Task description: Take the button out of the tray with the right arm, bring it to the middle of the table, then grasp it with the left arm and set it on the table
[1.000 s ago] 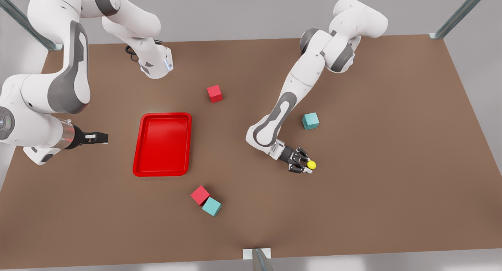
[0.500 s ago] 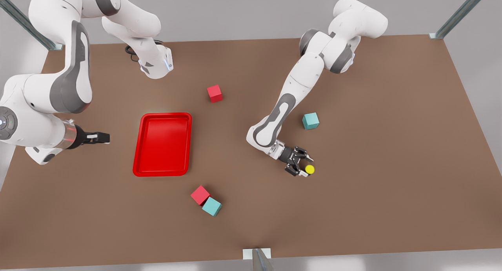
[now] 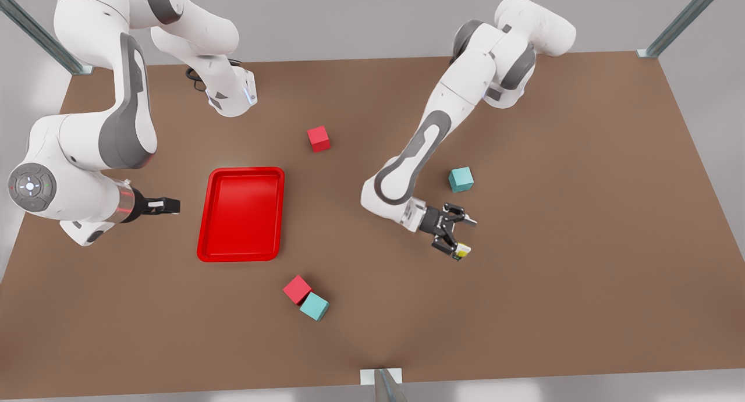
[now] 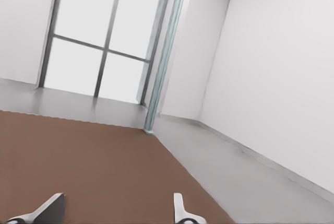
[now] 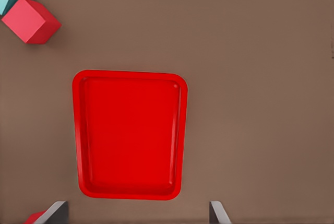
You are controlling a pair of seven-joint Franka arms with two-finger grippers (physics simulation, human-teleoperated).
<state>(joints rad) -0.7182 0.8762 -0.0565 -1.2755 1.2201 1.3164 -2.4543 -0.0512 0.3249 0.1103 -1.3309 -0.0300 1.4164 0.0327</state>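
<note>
Brown tabletop carries the empty red tray toward the front view's left. Right hand waits just beside the tray's left rim, fingers spread. Left hand, near mid-table, has its fingers spread; the button lies at the tip of one.
</note>
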